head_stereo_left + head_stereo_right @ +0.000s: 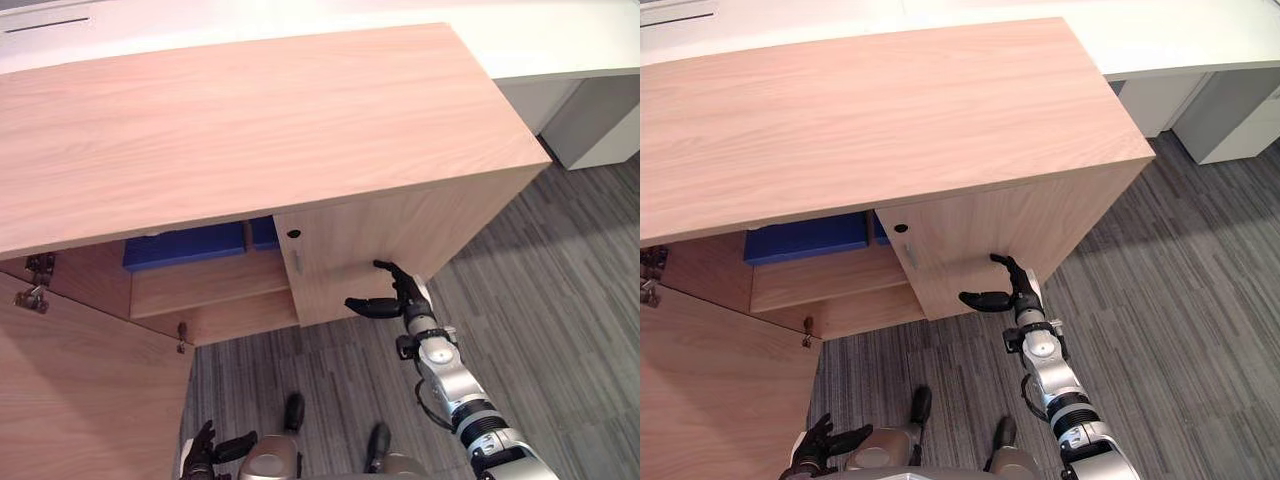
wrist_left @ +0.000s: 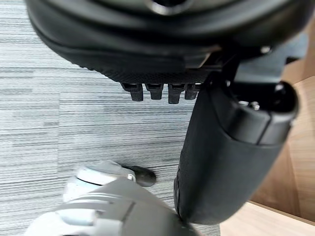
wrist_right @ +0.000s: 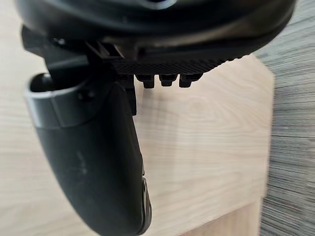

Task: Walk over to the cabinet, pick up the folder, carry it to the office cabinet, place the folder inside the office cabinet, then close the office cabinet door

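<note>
Lying flat on the upper shelf [image 1: 210,282] inside the office cabinet [image 1: 250,120] is the blue folder [image 1: 185,245], tucked under the cabinet's wooden top with only its front edge showing. A smaller patch of blue sits just beside it, toward the closed door; I cannot tell whether that is part of the same folder.

The left door [image 1: 80,390] stands swung wide open, its metal hinges [image 1: 36,282] showing at the cabinet's inner wall. The right door [image 1: 350,240] is closed, with a small round keyhole [image 1: 293,234] and a slim handle [image 1: 297,262] near its inner edge.

The right robot hand [image 1: 395,297] is raised in front of the right door's lower part. Its fingers reach up toward the wood and its thumb stretches out sideways toward the door's inner edge. The hand is spread and holds nothing. The fingertips [image 1: 383,266] look to be at the door's face, but contact cannot be made out. In the right wrist view the pale door panel lies just past the thumb [image 3: 98,162].

The left robot hand [image 1: 210,452] hangs low beside the edge of the open left door, fingers loose and spread — it grips nothing.

Grey striped carpet [image 1: 560,280] covers the floor, and a white desk [image 1: 560,35] runs behind the cabinet.
</note>
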Controlling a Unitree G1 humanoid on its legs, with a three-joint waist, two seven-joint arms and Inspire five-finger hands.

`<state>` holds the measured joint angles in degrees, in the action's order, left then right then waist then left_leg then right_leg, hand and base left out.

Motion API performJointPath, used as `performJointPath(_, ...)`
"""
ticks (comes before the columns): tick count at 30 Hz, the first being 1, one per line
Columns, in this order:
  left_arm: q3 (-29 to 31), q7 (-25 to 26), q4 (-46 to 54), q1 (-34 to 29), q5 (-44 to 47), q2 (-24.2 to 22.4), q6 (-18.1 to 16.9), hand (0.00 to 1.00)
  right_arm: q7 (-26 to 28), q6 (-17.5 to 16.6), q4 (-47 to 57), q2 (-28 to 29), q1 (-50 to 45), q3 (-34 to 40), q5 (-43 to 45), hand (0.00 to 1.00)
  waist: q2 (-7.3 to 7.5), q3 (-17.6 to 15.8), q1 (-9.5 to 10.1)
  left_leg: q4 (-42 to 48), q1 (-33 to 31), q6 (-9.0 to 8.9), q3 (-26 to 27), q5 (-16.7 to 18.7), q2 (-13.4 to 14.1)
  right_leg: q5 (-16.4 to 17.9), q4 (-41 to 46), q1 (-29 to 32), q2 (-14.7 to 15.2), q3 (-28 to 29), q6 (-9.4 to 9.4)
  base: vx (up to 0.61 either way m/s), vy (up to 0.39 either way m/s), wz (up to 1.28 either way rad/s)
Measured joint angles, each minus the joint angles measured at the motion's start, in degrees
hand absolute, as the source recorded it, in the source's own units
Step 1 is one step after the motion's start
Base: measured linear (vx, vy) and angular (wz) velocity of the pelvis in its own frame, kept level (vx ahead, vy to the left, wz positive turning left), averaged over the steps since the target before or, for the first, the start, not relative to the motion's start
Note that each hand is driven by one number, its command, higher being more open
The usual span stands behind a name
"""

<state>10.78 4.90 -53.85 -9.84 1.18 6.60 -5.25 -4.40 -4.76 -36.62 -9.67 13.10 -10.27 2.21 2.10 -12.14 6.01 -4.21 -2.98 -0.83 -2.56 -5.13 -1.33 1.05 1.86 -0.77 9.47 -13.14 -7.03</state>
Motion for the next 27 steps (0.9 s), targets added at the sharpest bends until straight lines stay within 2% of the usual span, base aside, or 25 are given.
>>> performJointPath(2,-0.16,-0.07,0.04,0.0,0.0,-0.02,0.06,1.0,0.63,0.16,-0.51,-0.01,-2.14,0.26,-2.13,1.0,-0.19,-0.12,-0.07,3.92,-0.25,0.19,-0.66,2.71,-0.05,2.43,6.03,1.07,0.74,0.3,0.35,0.09,0.001,0.22)
performJointPath(4,-1.55,-0.07,1.37,-0.01,0.03,0.26,0.05,1.0,0.93,0.16,-0.25,0.17,-6.39,2.77,-3.79,1.0,-0.92,-0.49,-1.0,7.25,-0.48,0.35,-3.65,4.44,0.14,5.07,17.01,4.45,0.82,4.32,2.88,0.07,-0.005,0.54)
performJointPath(5,-1.75,-0.06,2.01,0.02,0.06,0.37,0.03,1.0,0.94,0.15,-0.09,0.24,-7.67,3.73,-4.14,1.0,-1.2,-0.64,-1.38,7.41,-0.7,0.32,-4.79,4.5,0.08,6.88,18.09,5.13,0.43,6.54,2.96,0.06,-0.034,1.01)
performJointPath(6,-1.96,-0.07,2.74,0.58,0.38,0.71,-0.41,1.0,0.9,0.25,-0.2,0.3,-10.88,5.86,-4.85,1.0,-0.56,-0.39,-2.1,8.14,-1.81,0.27,-7.56,4.51,-1.07,8.55,16.9,5.15,-0.3,10.41,2.88,0.04,-0.079,1.05)
performJointPath(7,-2.11,-0.06,2.97,0.96,1.09,0.74,-0.51,1.0,0.89,0.29,-0.68,0.39,-12.55,7.35,-4.95,1.0,0.01,-0.25,-2.16,8.73,-2.44,0.12,-8.9,4.59,-2.22,8.53,15.2,4.96,0.05,10.5,2.89,0.04,-0.105,1.04)
performJointPath(8,-2.1,-0.06,2.98,1.17,1.24,0.59,-0.52,1.0,0.83,0.31,-1.39,0.44,-13.45,8.49,-5.08,1.0,0.1,-0.21,-2.18,9.16,-2.84,0.0,-9.66,4.67,-2.9,9.32,14.55,4.6,0.53,9.56,2.68,0.03,-0.139,0.78)
performJointPath(9,-1.99,-0.07,3.16,1.21,1.64,0.34,-0.51,1.0,0.54,0.49,-3.36,0.7,-14.59,10.78,-6.11,1.0,-0.36,-0.15,-2.29,10.26,-4.16,-0.28,-11.54,4.7,-3.71,10.31,12.77,3.34,1.05,7.3,1.19,-0.01,-0.157,0.9)
performJointPath(10,-1.55,0.06,3.56,1.59,2.15,-0.2,-0.5,1.0,0.03,0.92,-5.06,0.77,-15.37,12.87,-7.36,1.0,-1.34,-0.41,-2.81,10.89,-5.85,-1.17,-13.62,4.15,-3.85,10.53,11.33,2.86,0.85,4.5,0.78,-0.03,-0.16,0.98)
performJointPath(12,-0.78,0.19,3.73,2.1,2.46,-0.91,-0.48,1.0,-0.78,2.21,-8.06,1.01,-17.01,15.57,-8.47,1.0,-2.42,-0.36,-3.67,10.1,-7.69,-2.58,-14.98,1.84,-3.43,10.49,10.95,2.22,0.62,-0.63,1.01,-0.08,-0.143,1.17)
performJointPath(13,-0.76,0.19,3.74,2.1,2.82,-0.94,-0.48,1.0,-0.99,2.69,-8.89,1.28,-17.65,16.31,-8.55,1.0,-2.42,-0.36,-3.76,9.28,-7.79,-2.77,-14.04,0.81,-3.23,10.55,10.89,1.74,0.64,-2.04,1.13,-0.13,-0.124,1.3)
performJointPath(14,-0.1,0.14,3.73,1.77,3.5,-1.24,-0.46,1.0,-1.54,3.37,-9.94,1.87,-18.79,17.57,-8.57,1.0,-2.39,-0.37,-3.76,7.18,-7.71,-2.59,-9.26,-0.46,-2.2,10.51,10.8,1.03,0.43,-4.93,1.62,-0.15,-0.08,1.03)
performJointPath(15,1.52,0.1,3.47,1.43,3.98,-1.65,-0.08,1.0,-2.13,3.59,-10.11,2.71,-19.37,18.67,-8.58,1.0,-1.93,-0.65,-3.85,7.62,-8.29,-1.18,-1.31,0.54,-0.48,10.76,10.77,0.76,0.55,-7.25,2.17,-0.15,-0.055,0.85)
performJointPath(18,6.65,-0.01,2.07,0.7,4.7,-1.72,1.11,1.0,-3.07,3.58,-9.94,3.01,-19.62,20.23,-8.6,1.0,-0.53,-1.25,-4.41,18.26,-8.76,-0.63,11.36,5.56,2.85,10.77,11.22,-0.91,2.92,-10.82,2.06,-0.05,0.001,0.58)
performJointPath(19,7.94,0.02,2.07,0.36,4.72,-1.71,1.13,1.0,-3.14,3.56,-9.81,2.53,-19.65,20.27,-8.59,1.0,-1.0,-1.0,-4.58,17.25,-7.96,-0.68,11.06,6.43,3.08,10.76,11.19,-1.13,2.8,-11.15,1.84,0.01,0.083,0.51)
performJointPath(20,10.87,0.08,2.13,0.48,5.13,-0.86,1.17,1.0,-3.2,3.6,-9.94,2.57,-19.23,20.86,-8.58,1.0,-0.73,-0.86,-4.45,13.55,-6.91,0.3,10.52,5.53,2.13,10.61,10.82,-0.91,2.72,-11.37,1.43,-0.02,0.096,0.41)
performJointPath(22,13.62,0.2,2.91,0.49,6.38,2.31,1.17,1.0,-3.08,3.41,-9.2,3.2,-18.56,20.98,-8.58,1.0,-0.33,-0.5,-4.39,4.0,-3.44,0.95,8.91,0.31,0.02,9.76,7.76,-1.43,2.71,-11.21,1.51,-0.04,0.079,0.41)
performJointPath(24,16.23,1.04,5.57,0.26,7.07,5.61,1.17,1.0,-3.0,3.32,-8.79,3.2,-17.45,20.95,-8.58,1.0,-0.59,-0.36,-4.2,-0.9,-1.1,1.22,7.12,-2.58,-0.86,9.78,6.74,-2.51,2.51,-11.32,1.55,-0.02,0.038,0.38)
performJointPath(27,21.56,2.73,9.82,0.19,9.06,10.23,0.64,1.0,-2.79,3.26,-7.96,3.18,-16.98,20.47,-8.58,1.0,-0.68,-0.16,-3.43,-0.97,0.21,1.3,5.87,-2.63,-1.21,9.65,5.98,-4.8,2.37,-12.28,1.41,-0.02,0.001,0.23)
